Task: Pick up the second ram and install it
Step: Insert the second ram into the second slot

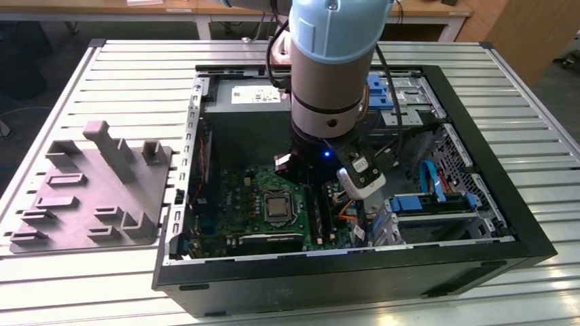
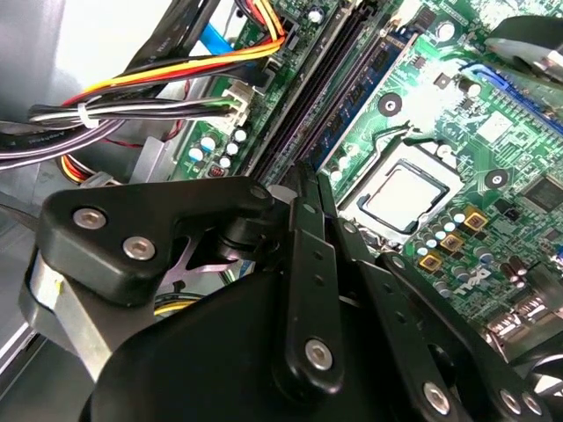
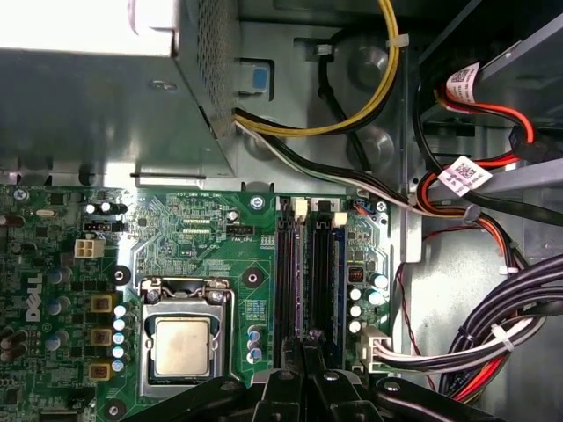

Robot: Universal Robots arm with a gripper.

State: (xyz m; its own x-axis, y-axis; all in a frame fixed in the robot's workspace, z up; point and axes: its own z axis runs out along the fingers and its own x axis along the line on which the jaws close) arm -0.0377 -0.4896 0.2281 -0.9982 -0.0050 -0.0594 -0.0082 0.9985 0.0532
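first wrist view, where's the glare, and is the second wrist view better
In the first wrist view glare whites out one edge of the metal box while the motherboard is evenly lit; in the second wrist view the motherboard washes pale near the processor, which carries a sheen.

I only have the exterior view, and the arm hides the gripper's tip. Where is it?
Observer: In the second wrist view the gripper is over the black memory slots, beside the processor.
Operator: Anything close by?
Observer: A tied cable bundle ends at a white connector next to the slots.
Operator: Further back?
Observer: In the first wrist view a yellow cable loops along the case wall.
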